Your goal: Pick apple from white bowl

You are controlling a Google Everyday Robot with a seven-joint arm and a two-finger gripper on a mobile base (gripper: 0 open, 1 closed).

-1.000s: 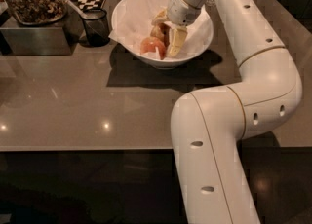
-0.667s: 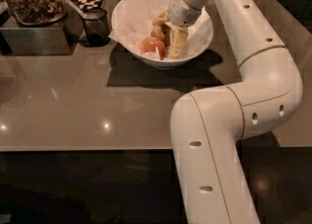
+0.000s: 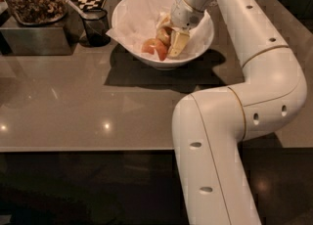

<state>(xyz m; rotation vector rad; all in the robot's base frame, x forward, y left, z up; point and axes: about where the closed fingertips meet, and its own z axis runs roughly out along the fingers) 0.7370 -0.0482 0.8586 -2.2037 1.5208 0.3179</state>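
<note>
One white arm (image 3: 220, 136) rises at the near edge of our table (image 3: 73, 106) and bends back to the gripper (image 3: 171, 40), which is down inside the white bowl (image 3: 132, 18). The apple (image 3: 164, 35) lies right against it on crumpled paper; we cannot tell whether it is gripped. Just left sits a redder apple (image 3: 150, 48), and farther left a dark cup (image 3: 95, 23).

Two apples (image 3: 163, 36) (image 3: 151, 48), one white bowl (image 3: 196, 48), one claw (image 3: 169, 41) in it
</note>
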